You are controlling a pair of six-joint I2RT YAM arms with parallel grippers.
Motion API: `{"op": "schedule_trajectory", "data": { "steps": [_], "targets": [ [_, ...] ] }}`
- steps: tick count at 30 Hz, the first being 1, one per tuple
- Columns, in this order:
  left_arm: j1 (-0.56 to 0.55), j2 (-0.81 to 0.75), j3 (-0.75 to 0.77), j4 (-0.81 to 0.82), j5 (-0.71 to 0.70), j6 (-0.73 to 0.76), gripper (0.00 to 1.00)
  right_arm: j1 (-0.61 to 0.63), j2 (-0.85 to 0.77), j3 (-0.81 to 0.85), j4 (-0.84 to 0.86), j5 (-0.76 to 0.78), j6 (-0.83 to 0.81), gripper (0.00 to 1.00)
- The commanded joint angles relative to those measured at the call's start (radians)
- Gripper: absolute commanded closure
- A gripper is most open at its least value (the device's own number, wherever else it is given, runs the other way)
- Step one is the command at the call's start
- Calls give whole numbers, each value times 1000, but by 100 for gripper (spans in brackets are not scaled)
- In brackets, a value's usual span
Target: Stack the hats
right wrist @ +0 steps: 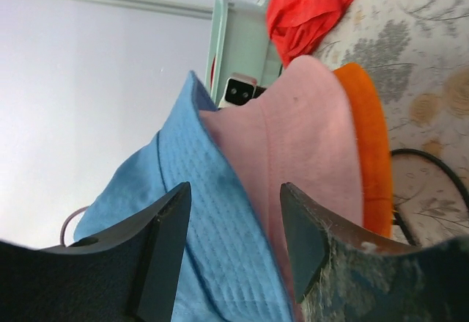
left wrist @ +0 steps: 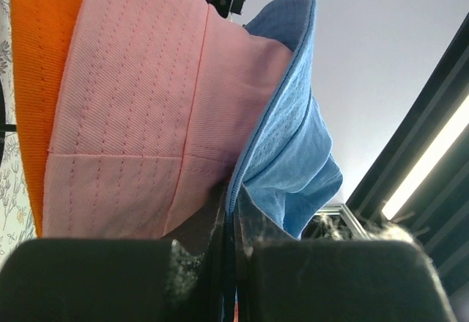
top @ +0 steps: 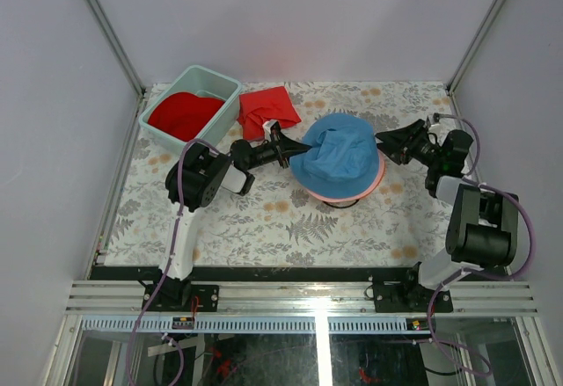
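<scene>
Pinching the left edge of the soft blue fabric bucket hat [top: 339,159], the left gripper [top: 297,149] has its two fingers pressed together on the brim. The left wrist view shows the blue cloth running down into the narrow slit between the black pads. That blue hat sits on top of a pile near the middle of the floral-patterned table [top: 264,219], and it is crumpled on the side where it is held. Under it lies the pink fabric bucket hat [left wrist: 139,102], and under that the orange fabric bucket hat [left wrist: 37,65]. A thin black wire stand [right wrist: 429,156] curves out from beneath the orange brim.

The right gripper [top: 385,144] hangs just beside the right side of the pile with its fingers spread wide. In its own camera the blue hat lies between and beyond them, and I cannot tell whether either finger touches the fabric.

The red fabric bucket hat [top: 185,115] is well apart from the others, lying inside a pale green plastic bin [top: 215,76] at the far left corner of the table. A flat square red cloth [top: 268,109] lies on the table just beside the bin, between it and the pile.
</scene>
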Motion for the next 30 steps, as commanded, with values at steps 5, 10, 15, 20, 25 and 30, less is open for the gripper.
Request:
{"op": "schedule_trajectory", "data": {
  "steps": [5,10,15,20,25,30],
  "targets": [
    [5,28,29,61,-21,-19,100,70,33,9,302,-56,158,41],
    [4,34,31,61,-35,-27,100,75,52,-36,427,-73,243,65],
    [5,36,37,63,-44,-33,100,74,53,-72,458,-79,265,100],
    [8,36,49,62,-50,-39,100,33,32,-107,416,-62,250,100],
    [12,40,82,63,-50,-52,93,-4,41,-52,305,-61,207,100],
    [26,11,91,64,-54,-43,85,-2,46,1,273,-71,204,100]
  ]
}}
